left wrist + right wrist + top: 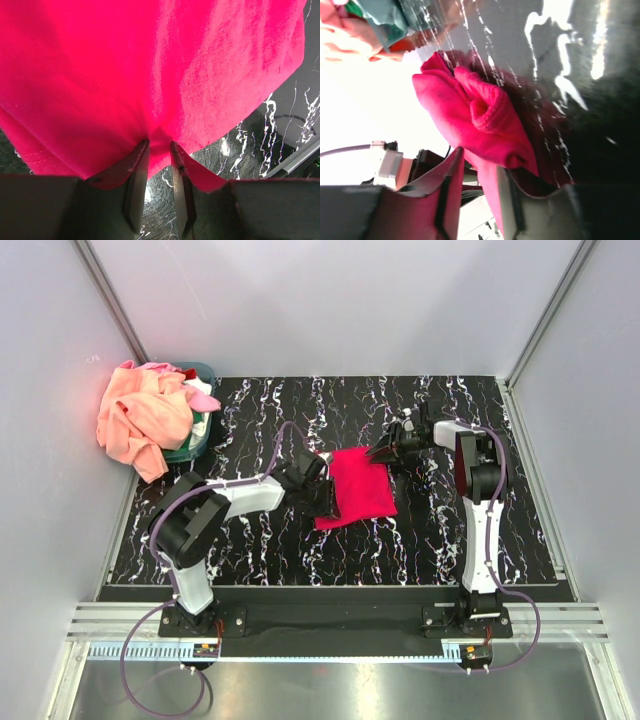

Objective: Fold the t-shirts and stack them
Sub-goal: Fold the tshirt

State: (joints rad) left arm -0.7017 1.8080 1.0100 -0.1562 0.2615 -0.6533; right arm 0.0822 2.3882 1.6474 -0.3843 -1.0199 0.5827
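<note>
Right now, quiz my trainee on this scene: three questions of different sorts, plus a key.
1. True or false: the red t-shirt lies in the teal basket.
2. Which pinches the red t-shirt: A the left gripper only, B the right gripper only, C both?
3. Fill in: the largest garment heaped on the teal basket is ____ in colour.
Key: 1 false, it lies on the table; 2 A; 3 peach-orange.
</note>
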